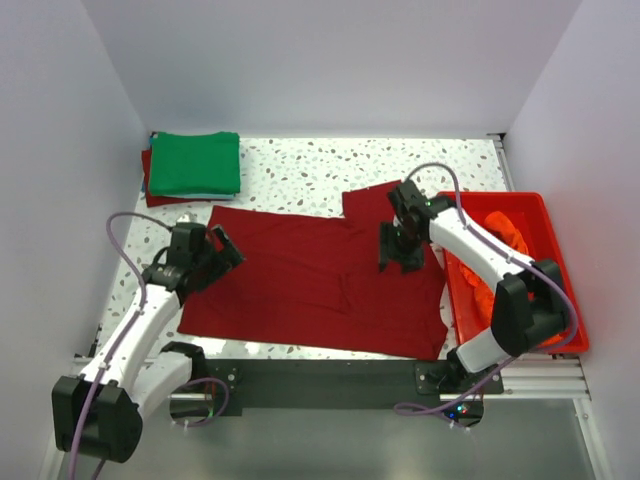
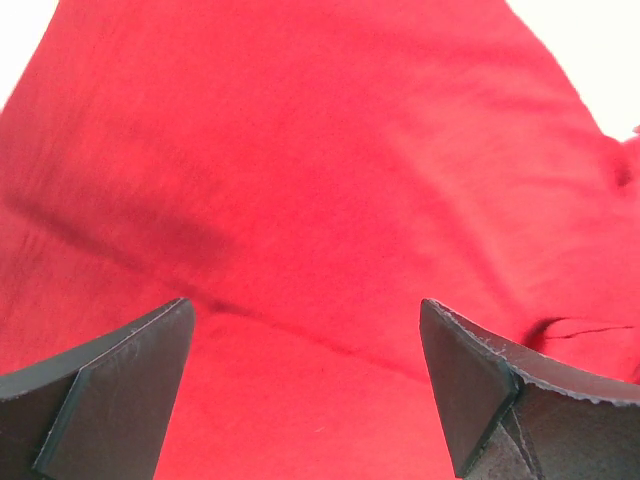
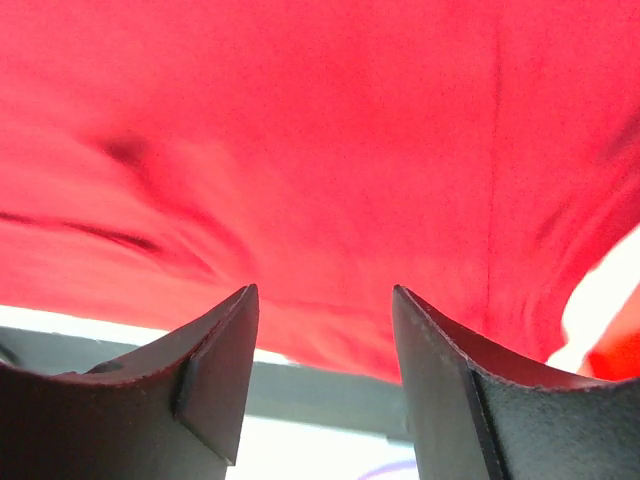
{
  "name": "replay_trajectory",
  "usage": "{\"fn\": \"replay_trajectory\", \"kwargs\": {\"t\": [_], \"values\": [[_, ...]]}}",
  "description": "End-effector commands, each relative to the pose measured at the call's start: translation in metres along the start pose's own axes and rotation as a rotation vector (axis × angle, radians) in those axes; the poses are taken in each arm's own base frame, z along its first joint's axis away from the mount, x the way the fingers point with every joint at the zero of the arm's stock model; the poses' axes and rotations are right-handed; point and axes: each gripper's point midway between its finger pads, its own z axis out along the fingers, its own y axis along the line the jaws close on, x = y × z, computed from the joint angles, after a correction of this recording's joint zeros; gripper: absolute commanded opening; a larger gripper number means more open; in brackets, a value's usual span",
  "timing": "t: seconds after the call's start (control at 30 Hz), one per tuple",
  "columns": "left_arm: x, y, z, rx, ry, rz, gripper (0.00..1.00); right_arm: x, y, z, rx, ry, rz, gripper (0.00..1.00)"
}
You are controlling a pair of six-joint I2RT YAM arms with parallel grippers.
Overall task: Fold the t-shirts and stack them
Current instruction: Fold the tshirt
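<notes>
**A:** Nearest us is the rail (image 1: pixel 330 372) along the near table (image 1: pixel 320 170) edge, with both arm bases bolted on it. What do we have on the left?

**B:** The left gripper (image 1: pixel 224 246) hangs over the left side of the spread red shirt (image 1: pixel 310 285). Its jaws are wide apart with nothing between them. Our left wrist view shows mostly red cloth past the fingers.

**A:** Is it touching the cloth?

**B:** No, it's a little way above it.

**A:** And the right?

**B:** The right gripper (image 1: pixel 399 262) points down onto the shirt's right part, just near of the sleeve that sticks out toward the far side. Its jaws are parted and released, with no cloth pinched between them. In our right wrist view we see red cloth beyond the tips and the rail past the hem. It isn't touching the cloth either.

**A:** How do the shirts lie?

**B:** The red shirt lies flat mid-table. It is unfolded and lightly wrinkled, running from the left gripper across to the tub (image 1: pixel 490 197). Its near hem is close to the rail.

**A:** And the others?

**B:** The green shirt (image 1: pixel 195 163) is folded in the far left corner. It sits on a dark red cloth (image 1: pixel 150 193) whose edge shows to its left and near side. The orange shirt (image 1: pixel 508 232) is crumpled inside the tub at the right, and our right arm crosses above the tub.
</notes>
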Motion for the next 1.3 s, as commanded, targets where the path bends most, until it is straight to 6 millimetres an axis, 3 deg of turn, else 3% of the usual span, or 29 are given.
{"fn": "replay_trajectory", "kwargs": {"t": [0.0, 0.2, 0.27, 0.33, 0.37, 0.4, 0.43, 0.6, 0.73, 1.1, 1.27], "values": [[-0.046, -0.039, -0.012, 0.084, -0.116, 0.093, 1.0, -0.056, 0.007, -0.027, 0.043, -0.12, -0.074, 0.59], [-0.079, -0.065, -0.028, 0.124, -0.193, 0.121, 1.0, -0.163, 0.009, -0.02, 0.05, -0.241, -0.032, 0.55], [-0.083, -0.064, -0.033, 0.112, -0.21, 0.121, 1.0, -0.204, 0.009, -0.026, 0.056, -0.334, -0.01, 0.54], [-0.086, -0.061, -0.039, 0.104, -0.225, 0.121, 1.0, -0.232, 0.008, -0.009, 0.068, -0.379, 0.003, 0.52], [-0.087, -0.058, -0.04, 0.089, -0.234, 0.119, 1.0, -0.248, 0.009, -0.013, 0.077, -0.423, 0.009, 0.52], [-0.088, -0.057, -0.044, 0.089, -0.246, 0.116, 1.0, -0.255, 0.007, 0.004, 0.093, -0.413, 0.012, 0.51], [-0.087, -0.054, -0.046, 0.077, -0.245, 0.114, 1.0, -0.269, 0.009, 0.002, 0.089, -0.448, 0.019, 0.5], [-0.087, -0.04, -0.057, 0.036, -0.274, 0.109, 1.0, -0.303, 0.004, 0.029, 0.116, -0.497, 0.04, 0.48], [-0.083, -0.034, -0.06, 0.017, -0.274, 0.093, 1.0, -0.325, -0.003, 0.037, 0.151, -0.538, 0.066, 0.47], [-0.074, -0.021, -0.055, -0.027, -0.246, 0.077, 1.0, -0.35, -0.036, 0.057, 0.213, -0.555, 0.116, 0.47], [-0.072, -0.02, -0.053, -0.033, -0.235, 0.077, 1.0, -0.362, -0.036, 0.062, 0.192, -0.566, 0.11, 0.48]]}}
